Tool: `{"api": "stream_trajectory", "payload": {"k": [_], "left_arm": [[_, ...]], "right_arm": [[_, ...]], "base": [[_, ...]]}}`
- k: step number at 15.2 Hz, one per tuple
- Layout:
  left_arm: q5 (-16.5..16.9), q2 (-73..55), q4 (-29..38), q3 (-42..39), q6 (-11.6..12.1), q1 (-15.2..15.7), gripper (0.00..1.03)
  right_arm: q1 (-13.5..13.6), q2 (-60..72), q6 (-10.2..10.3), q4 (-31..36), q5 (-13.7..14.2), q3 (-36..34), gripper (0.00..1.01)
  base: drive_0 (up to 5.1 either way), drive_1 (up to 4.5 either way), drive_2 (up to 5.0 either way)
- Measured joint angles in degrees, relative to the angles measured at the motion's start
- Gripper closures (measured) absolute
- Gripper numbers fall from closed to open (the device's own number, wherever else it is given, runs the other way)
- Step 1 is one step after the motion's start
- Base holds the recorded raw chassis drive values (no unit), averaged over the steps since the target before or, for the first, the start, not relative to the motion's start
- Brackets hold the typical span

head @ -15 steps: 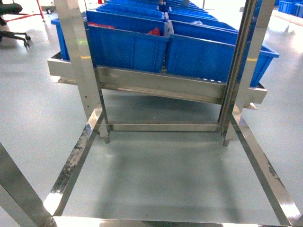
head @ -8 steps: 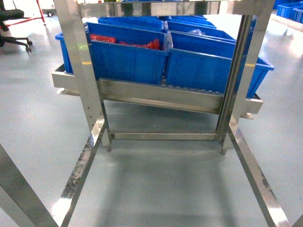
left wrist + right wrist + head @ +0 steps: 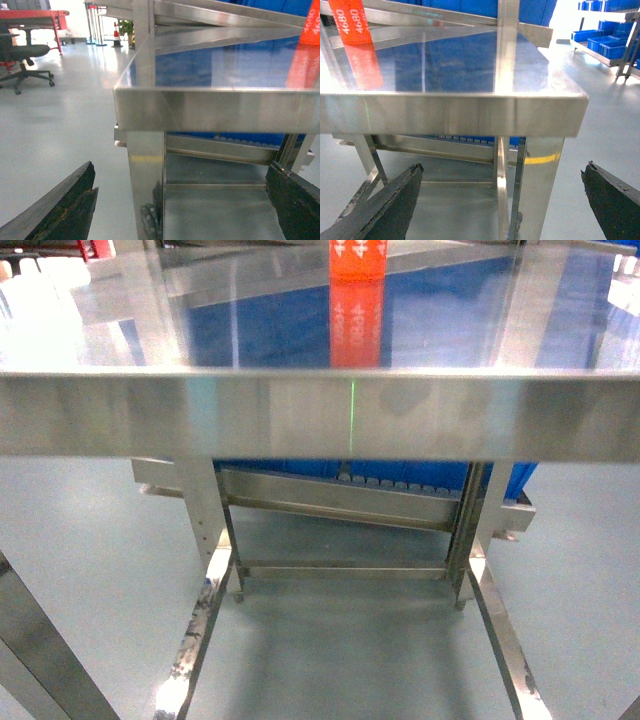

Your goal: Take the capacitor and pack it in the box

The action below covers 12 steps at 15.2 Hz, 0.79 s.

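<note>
Half a second ago the head view looked through the steel frame at a row of blue bins filling its upper half; now the view has risen, so the polished stainless worktop (image 3: 320, 430) spans the frame and the blue bins (image 3: 500, 475) show only as a sliver beneath its front edge and as a blue reflection on its top. The earlier frames showed no orange thing; now an orange block with white markings (image 3: 357, 258) stands at the far side of the worktop, mirrored in the metal below it.

The worktop is a flat, mirror-bright sheet with a folded, brushed front lip; a thin green line of light crosses that lip near its middle. Below the worktop run square-section steel legs (image 3: 205, 530), a lower rail with a row of small rollers, and scuffed floor rails on the smooth grey-green floor (image 3: 340, 640).

In the left wrist view the left claw (image 3: 175, 210) hangs just in front of and below the worktop's left corner, its two dark, rough-surfaced fingers (image 3: 65, 210) spread wide with nothing between them. In the right wrist view the right claw (image 3: 505, 210) sits likewise below the worktop's right corner, fingers (image 3: 385, 210) wide apart and empty. Left of the worktop, far off, stand a black office chair (image 3: 25, 55) and a red frame; to its right, far off, racks of blue bins.

The pale pink box and the capacitor appear in none of the views.
</note>
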<state>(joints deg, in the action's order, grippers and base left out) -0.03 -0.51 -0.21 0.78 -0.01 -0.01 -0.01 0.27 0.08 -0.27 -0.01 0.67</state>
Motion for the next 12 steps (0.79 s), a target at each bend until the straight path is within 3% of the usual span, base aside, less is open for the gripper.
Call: {"api": "stream_trajectory", "payload": {"k": [12], "left_arm": [[0.0, 0.0, 0.0, 0.0, 0.0, 0.0, 0.05]], "right_arm": [[0.0, 0.0, 0.0, 0.1, 0.0, 0.0, 0.03]], "base": [[0.0, 0.00, 0.0]]}}
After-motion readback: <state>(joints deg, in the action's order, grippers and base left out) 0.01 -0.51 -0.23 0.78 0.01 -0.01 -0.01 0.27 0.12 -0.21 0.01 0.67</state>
